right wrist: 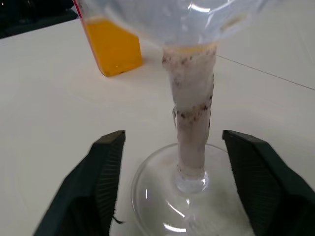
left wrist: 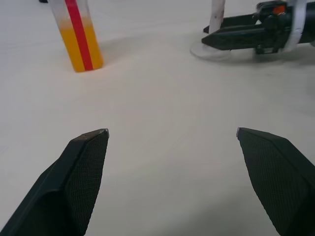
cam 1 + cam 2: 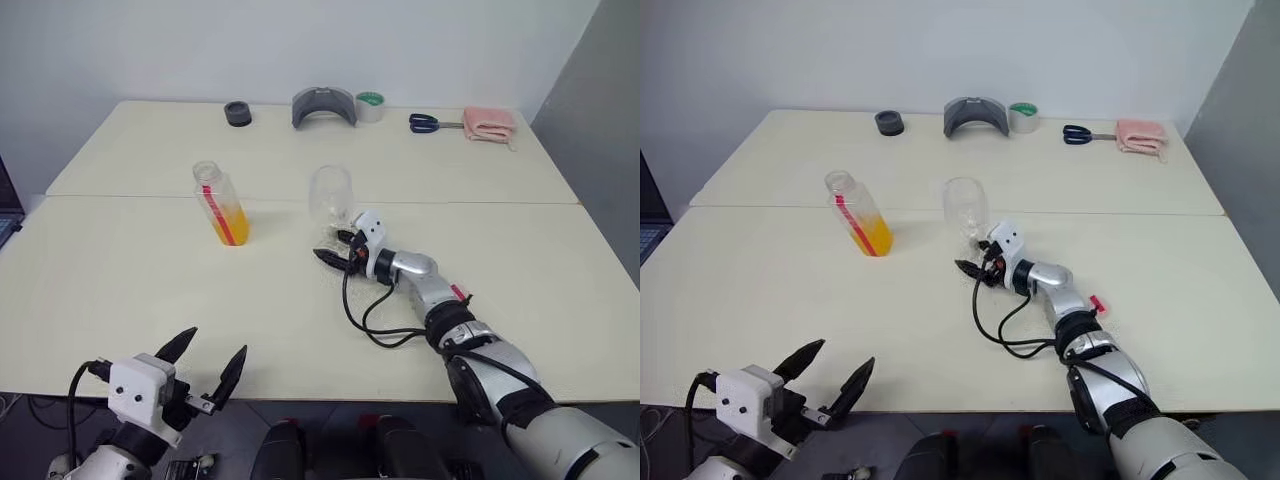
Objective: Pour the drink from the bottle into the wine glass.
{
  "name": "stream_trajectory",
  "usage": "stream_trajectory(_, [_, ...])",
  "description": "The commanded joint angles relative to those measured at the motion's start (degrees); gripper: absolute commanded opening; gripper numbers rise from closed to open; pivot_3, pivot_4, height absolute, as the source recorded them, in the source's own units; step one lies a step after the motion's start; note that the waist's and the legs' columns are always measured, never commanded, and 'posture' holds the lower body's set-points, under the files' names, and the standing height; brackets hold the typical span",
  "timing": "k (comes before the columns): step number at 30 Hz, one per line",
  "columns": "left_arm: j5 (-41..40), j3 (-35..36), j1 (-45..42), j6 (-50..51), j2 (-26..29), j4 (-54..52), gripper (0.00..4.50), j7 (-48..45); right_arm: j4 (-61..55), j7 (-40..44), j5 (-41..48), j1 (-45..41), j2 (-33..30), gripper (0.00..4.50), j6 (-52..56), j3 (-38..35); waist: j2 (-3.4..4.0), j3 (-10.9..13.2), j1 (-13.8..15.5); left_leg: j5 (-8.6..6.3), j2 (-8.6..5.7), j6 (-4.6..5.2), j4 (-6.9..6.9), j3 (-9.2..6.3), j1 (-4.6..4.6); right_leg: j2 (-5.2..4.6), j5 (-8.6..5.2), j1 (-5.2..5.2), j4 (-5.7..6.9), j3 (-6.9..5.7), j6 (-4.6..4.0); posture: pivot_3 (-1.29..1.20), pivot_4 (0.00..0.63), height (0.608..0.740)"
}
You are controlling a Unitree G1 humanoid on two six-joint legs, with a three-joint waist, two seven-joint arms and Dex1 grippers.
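The bottle (image 3: 221,205) bears a red strip without readable writing. The right tool (image 1: 170,162) is spread around the wine glass (image 3: 332,196) stem; the left tool (image 3: 205,358) is spread at the table's (image 3: 150,290) near edge.

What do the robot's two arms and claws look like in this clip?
Each claw has two black pointed fingers. The left claw sits on a white boxy block with a black cable. The right claw has a white mount, a silver and black arm and a looping black cable.

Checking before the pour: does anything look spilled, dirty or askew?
Yes. The wine glass has dark specks on its whitish, cloudy stem, so it looks dirty. The bottle stands upright without a cap. No spill shows on the table.
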Motion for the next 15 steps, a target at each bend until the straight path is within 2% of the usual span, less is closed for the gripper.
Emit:
stream_trajectory(1, [-0.81, 2.29, -2.25, -1.32, 1.28, 3.78, 4.50, -0.39, -12.24, 1.35, 1.67, 4.98, -1.63, 4.47, 3.15, -0.51, 0.01, 0.00, 0.17, 0.00, 0.00, 0.00, 0.00, -0.01, 0.00, 0.00, 0.00, 0.00, 0.01, 0.00, 0.00, 0.00, 0.150, 0.740])
stream_trajectory(5, [-0.48, 3.89, -10.25, -0.87, 2.97, 11.14, 4.50, 1.04, -34.50, 1.94, 3.64, 15.70, -6.00, 4.47, 12.45, 0.23, 0.05, 0.00, 0.71, 0.00, -0.02, 0.00, 0.01, -0.12, -0.03, -0.01, 0.00, 0.02, 0.05, -0.07, 0.01, 0.00, 0.150, 0.740])
stream_trajectory(8, [0.70, 4.87, -19.76, -1.44, 4.92, 19.51, 4.50, 3.54, -53.01, 2.80, 7.03, 23.26, -11.05, 4.47, 21.70, 0.24, 0.50, 0.07, 1.22, 0.00, -0.08, 0.00, -0.06, -0.07, -0.01, -0.07, 0.00, -0.01, 0.00, -0.01, 0.03, 0.00, 0.150, 0.740])
stream_trajectory(11, [1.53, 4.89, -26.96, -1.29, 5.87, 24.20, 4.50, 5.38, -65.33, 2.82, 10.95, 27.09, -15.37, 4.47, 30.18, -0.27, 0.21, 0.06, 1.45, 0.00, 0.05, 0.00, -0.01, -0.34, -0.08, 0.12, -0.01, 0.00, 0.07, -0.17, 0.01, 0.00, 0.150, 0.740])
stream_trajectory(15, [3.64, 3.71, -41.21, 1.87, 7.02, 34.29, 4.50, 10.33, -82.34, 3.91, 19.64, 29.21, -25.52, 4.47, 44.44, -3.62, 0.13, 0.04, 1.55, 0.01, -0.01, 0.00, 0.03, -0.38, -0.03, 0.10, -0.01, 0.05, 0.11, -0.22, 0.02, 0.00, 0.150, 0.740])
